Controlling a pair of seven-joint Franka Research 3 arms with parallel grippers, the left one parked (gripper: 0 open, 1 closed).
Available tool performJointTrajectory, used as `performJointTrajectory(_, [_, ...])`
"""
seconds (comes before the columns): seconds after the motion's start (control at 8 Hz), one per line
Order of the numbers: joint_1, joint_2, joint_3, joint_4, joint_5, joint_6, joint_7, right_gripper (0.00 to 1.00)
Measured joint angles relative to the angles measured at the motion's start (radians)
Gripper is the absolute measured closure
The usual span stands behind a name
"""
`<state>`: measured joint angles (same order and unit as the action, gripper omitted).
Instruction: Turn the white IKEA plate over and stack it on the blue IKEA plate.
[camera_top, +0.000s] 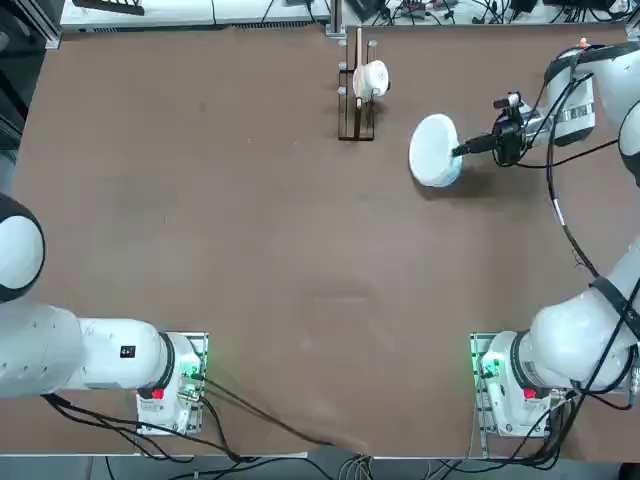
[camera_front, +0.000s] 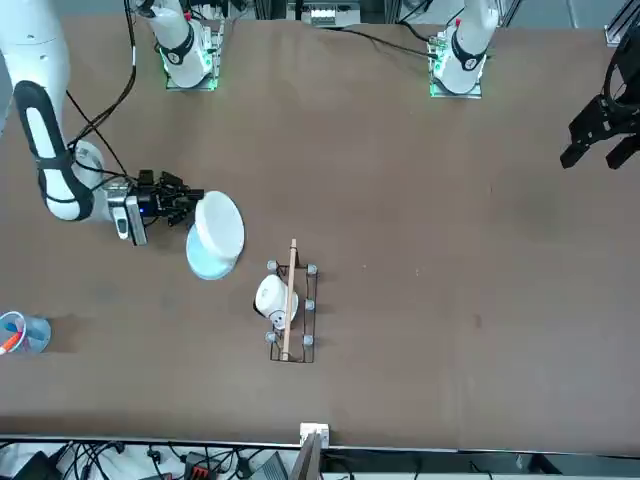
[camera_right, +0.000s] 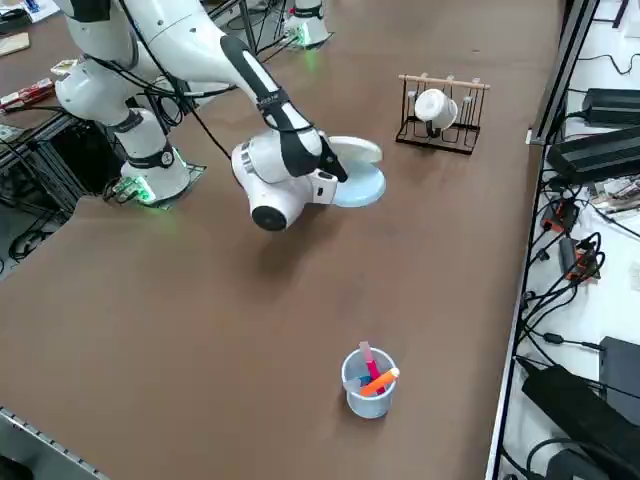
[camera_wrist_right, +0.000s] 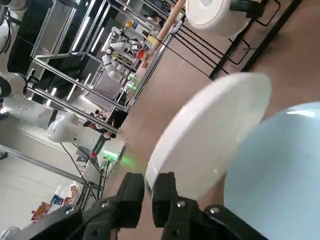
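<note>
The white plate (camera_top: 434, 146) hangs tilted above the table, held by its rim in my right gripper (camera_top: 464, 150), which is shut on it. In the wrist view the white plate (camera_wrist_right: 210, 135) stands slanted between my fingers (camera_wrist_right: 165, 192), next to the blue plate (camera_wrist_right: 280, 175). The pale blue plate (camera_front: 208, 262) lies flat on the table, partly under the white plate (camera_front: 220, 225). From the right side the white plate (camera_right: 355, 150) hovers over the blue plate (camera_right: 362, 186). My gripper (camera_front: 190, 208) reaches in level from the table's right side.
A wooden rack (camera_top: 356, 100) holding a small white cup (camera_top: 372, 79) stands at the far middle of the table. A translucent blue cup (camera_right: 368, 382) with orange and pink items sits near the table's right edge. The brown tabletop (camera_top: 250, 250) stretches left and toward the bases.
</note>
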<state>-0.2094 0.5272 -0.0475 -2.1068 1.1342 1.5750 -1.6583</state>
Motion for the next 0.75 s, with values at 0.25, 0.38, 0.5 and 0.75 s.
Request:
performJointTrajectory(0.25, [-0.017, 0.019, -0.001, 0.029, -0.028, 0.0, -0.003, 0.53])
performJointTrajectory(0.38, [-0.02, 0.023, -0.001, 0.047, -0.035, 0.0, -0.004, 0.33])
performJointTrajectory(0.5, [-0.024, 0.025, -0.002, 0.069, -0.048, 0.0, -0.004, 0.15])
performJointTrajectory(0.75, [-0.04, 0.025, -0.003, 0.116, -0.083, 0.001, -0.004, 0.0])
